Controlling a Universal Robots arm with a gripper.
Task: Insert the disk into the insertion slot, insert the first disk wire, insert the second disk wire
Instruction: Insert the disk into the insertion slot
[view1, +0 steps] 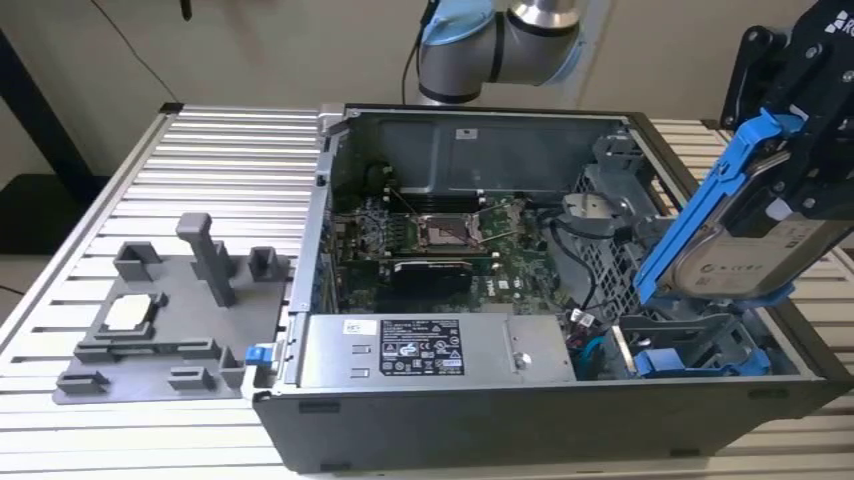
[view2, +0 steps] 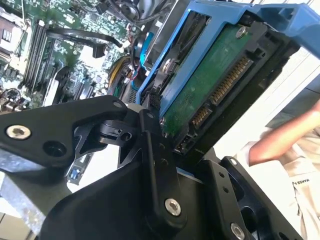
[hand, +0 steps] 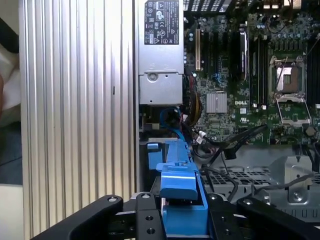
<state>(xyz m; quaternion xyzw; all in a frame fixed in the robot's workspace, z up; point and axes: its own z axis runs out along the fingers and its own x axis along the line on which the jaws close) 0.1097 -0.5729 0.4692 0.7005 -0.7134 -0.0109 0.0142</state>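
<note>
The disk (view1: 742, 258), a silver-grey drive with a pale label in a bright blue bracket (view1: 705, 205), hangs steeply tilted at the exterior view's right. My black gripper (view1: 798, 175) is shut on its upper end. Its lower end sits just above the insertion slot (view1: 694, 345), a grey metal cage with blue fittings in the case's front right corner. In the second wrist view the disk's green circuit board and connectors (view2: 210, 85) show between the black fingers (view2: 156, 150). In the first wrist view the blue bracket (hand: 180, 185) points down toward the slot (hand: 154, 155). A blue cable (hand: 172, 122) and black cables (hand: 225, 145) lie loose beside the cage.
The open computer case (view1: 441, 430) stands on a ribbed metal table (view1: 214, 160), with a motherboard (view1: 434, 235) and a grey labelled power-supply box (view1: 427, 350) inside. A grey fixture plate (view1: 167, 320) lies at the exterior view's left. A person's arm (view2: 280, 140) is close by.
</note>
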